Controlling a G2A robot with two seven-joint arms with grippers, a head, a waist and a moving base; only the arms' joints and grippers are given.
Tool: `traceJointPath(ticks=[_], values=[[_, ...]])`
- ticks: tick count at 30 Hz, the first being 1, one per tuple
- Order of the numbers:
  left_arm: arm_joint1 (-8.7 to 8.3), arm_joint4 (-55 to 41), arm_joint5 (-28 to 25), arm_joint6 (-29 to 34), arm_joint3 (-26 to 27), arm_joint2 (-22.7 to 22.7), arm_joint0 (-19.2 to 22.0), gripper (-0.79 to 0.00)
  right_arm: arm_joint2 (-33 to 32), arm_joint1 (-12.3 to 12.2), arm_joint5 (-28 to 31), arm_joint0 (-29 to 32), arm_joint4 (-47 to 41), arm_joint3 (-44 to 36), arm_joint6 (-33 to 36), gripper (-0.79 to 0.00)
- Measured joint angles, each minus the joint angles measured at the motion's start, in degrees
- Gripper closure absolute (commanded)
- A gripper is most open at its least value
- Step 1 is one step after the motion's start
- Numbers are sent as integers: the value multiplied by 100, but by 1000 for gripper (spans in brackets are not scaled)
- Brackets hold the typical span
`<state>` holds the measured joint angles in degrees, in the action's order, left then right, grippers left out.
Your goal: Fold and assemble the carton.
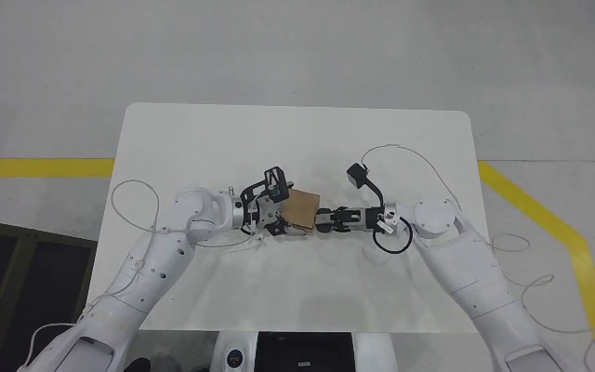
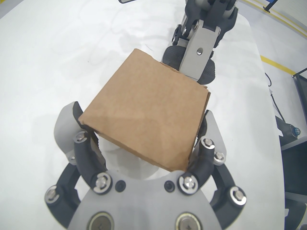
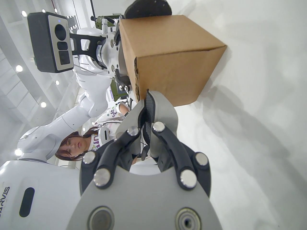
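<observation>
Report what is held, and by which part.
Left gripper holds the carton by two opposite side walls; right gripper, shut, touches its edge, grip unclear.

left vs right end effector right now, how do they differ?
Left end effector is spread wide, fingers clamping opposite sides of the carton; right end effector has fingers pressed together, apparently holding nothing. Left grips the carton; right only meets one edge with its tip. Both touch the carton.
</observation>
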<state>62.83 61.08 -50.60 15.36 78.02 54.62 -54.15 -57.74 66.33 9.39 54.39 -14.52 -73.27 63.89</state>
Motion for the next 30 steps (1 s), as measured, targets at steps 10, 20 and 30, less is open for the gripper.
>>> traceJointPath(ticks=[10,20,30], values=[[-41,-319,15,59,-47,221,-24,-785,-379,-120,63,195,-3,-160,28,0],[-272,-1078,-154,555,585,933,-527,-785,-841,-234,965,399,-15,-371,-87,0],[-455,-2360,1275,1435,1243,1848,-931,-785,-1461,-330,2210,475,368,-203,-1028,-348]])
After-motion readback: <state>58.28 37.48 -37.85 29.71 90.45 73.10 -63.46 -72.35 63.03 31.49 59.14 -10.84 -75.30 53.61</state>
